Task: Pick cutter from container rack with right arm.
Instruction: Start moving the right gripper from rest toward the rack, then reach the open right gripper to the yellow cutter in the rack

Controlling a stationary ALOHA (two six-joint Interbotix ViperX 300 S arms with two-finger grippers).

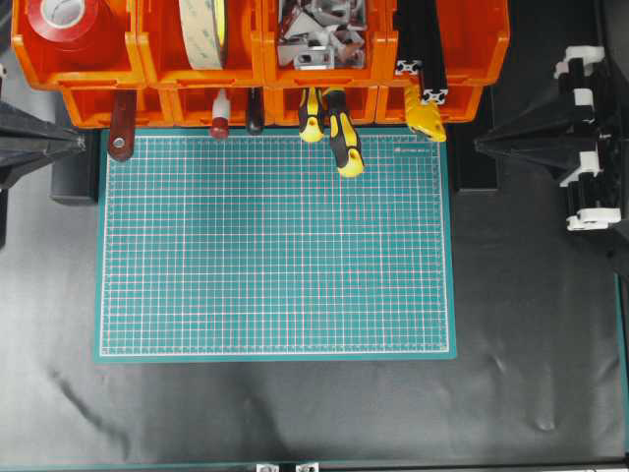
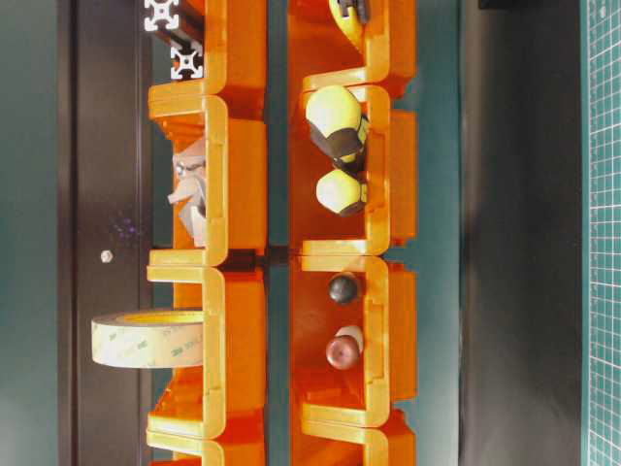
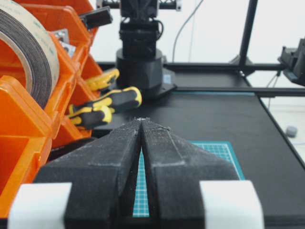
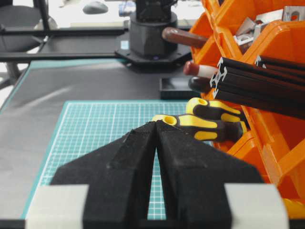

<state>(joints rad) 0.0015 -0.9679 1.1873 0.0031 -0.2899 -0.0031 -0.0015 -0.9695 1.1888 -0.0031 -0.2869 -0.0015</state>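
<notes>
overhead exterior view: the cutter (image 1: 427, 116) sits in the container rack (image 1: 256, 59), poking out of the lower right bin onto the green mat (image 1: 275, 246), just right of the yellow screwdrivers (image 1: 334, 128). right gripper (image 1: 484, 145) hangs off to the side, jaws pressed together, holding nothing. left gripper (image 3: 141, 121) jaws pressed together too

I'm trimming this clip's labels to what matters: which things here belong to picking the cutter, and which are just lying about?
Job:
cutter
container rack
right arm, fingers shut

Lying about:
two yellow-and-black screwdrivers
tape roll
red tape roll
black aluminium profiles
green cutting mat
left arm
</notes>
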